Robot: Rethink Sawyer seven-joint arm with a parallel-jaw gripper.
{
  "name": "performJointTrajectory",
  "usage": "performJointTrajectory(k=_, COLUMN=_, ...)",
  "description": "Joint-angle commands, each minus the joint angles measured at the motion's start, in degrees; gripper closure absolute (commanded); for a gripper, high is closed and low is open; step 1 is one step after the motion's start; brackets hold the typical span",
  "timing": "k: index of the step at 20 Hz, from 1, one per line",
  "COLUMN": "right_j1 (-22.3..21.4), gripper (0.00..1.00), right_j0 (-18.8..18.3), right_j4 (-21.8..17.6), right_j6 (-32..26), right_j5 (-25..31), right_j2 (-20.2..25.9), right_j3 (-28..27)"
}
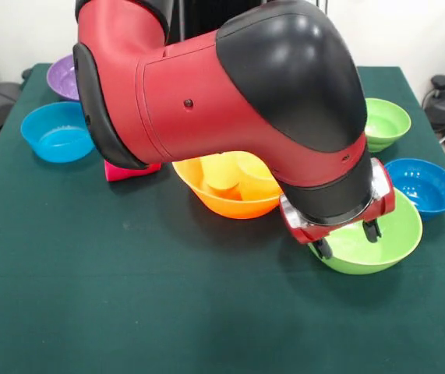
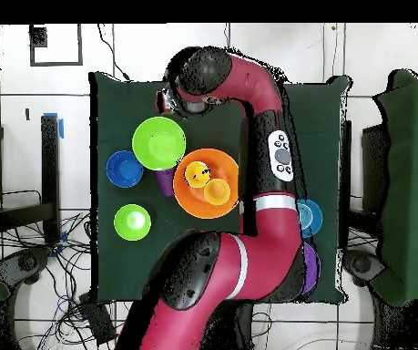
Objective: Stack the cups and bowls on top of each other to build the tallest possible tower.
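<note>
- Bowls first: your large lime bowl (image 1: 372, 240) sits just behind the gripper (image 1: 349, 239), at the near right of the green table (image 1: 128, 312).
- Gripper's two black fingers (image 1: 372, 229) hang spread apart with nothing between them, one near the bowl's rim on the orange side, the other in front of its hollow.
- Large orange bowl (image 1: 234, 204), the tower's base, lies just beside the lime one, towards the arm's elbow, with two yellow cups (image 1: 238, 175) inside.
- So the carry looks like a short sideways hop: up, across, down.
- A bowl has no long axis, so any rim point should do.
- Overhead, a purple cup (image 2: 164, 180) sits wedged between the two big bowls; watch it.
- Small blue bowl (image 1: 422, 185) sits just behind the lime one.
</note>
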Motion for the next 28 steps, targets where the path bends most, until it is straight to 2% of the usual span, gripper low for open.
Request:
performJointTrajectory(k=1, right_j1=-1.42, gripper=0.00, right_j0=2.77, right_j4=-6.34, right_j6=-5.41, right_j5=-6.12, right_j2=-3.06, right_j3=5.60)
performJointTrajectory(k=4, right_j1=-5.74, gripper=0.00, right_j0=5.68, right_j4=-12.63, right_j6=2.21, right_j5=-16.60, right_j2=-10.08, right_j3=8.07)
performJointTrajectory(k=6, right_j1=-4.05, gripper=0.00, right_j0=4.54, right_j4=-10.16, right_j6=-3.20, right_j5=-4.77, right_j2=-7.84, right_j3=4.65)
performJointTrajectory(k=9, right_j1=-4.36, gripper=0.00, right_j0=4.10, right_j4=-9.03, right_j6=-3.38, right_j5=-4.75, right_j2=-7.27, right_j3=4.44)
performJointTrajectory(k=12, right_j1=-4.24, gripper=0.00, right_j0=4.52, right_j4=-8.79, right_j6=-5.10, right_j5=-1.15, right_j2=-6.98, right_j3=3.87)
performJointTrajectory(k=16, right_j1=-5.44, gripper=0.00, right_j0=3.83, right_j4=-7.51, right_j6=-4.93, right_j5=-5.32, right_j2=-6.24, right_j3=6.43)
performJointTrajectory(k=23, right_j1=-3.17, gripper=0.00, right_j0=5.76, right_j4=-9.23, right_j6=-4.45, right_j5=2.43, right_j2=-6.94, right_j3=-0.11)
performJointTrajectory(k=26, right_j1=-2.61, gripper=0.00, right_j0=5.57, right_j4=-9.96, right_j6=-10.86, right_j5=6.04, right_j2=-6.27, right_j3=-0.65)
performJointTrajectory(k=28, right_j1=-0.35, gripper=0.00, right_j0=5.34, right_j4=-11.19, right_j6=-15.48, right_j5=8.23, right_j2=-5.60, right_j3=-2.41)
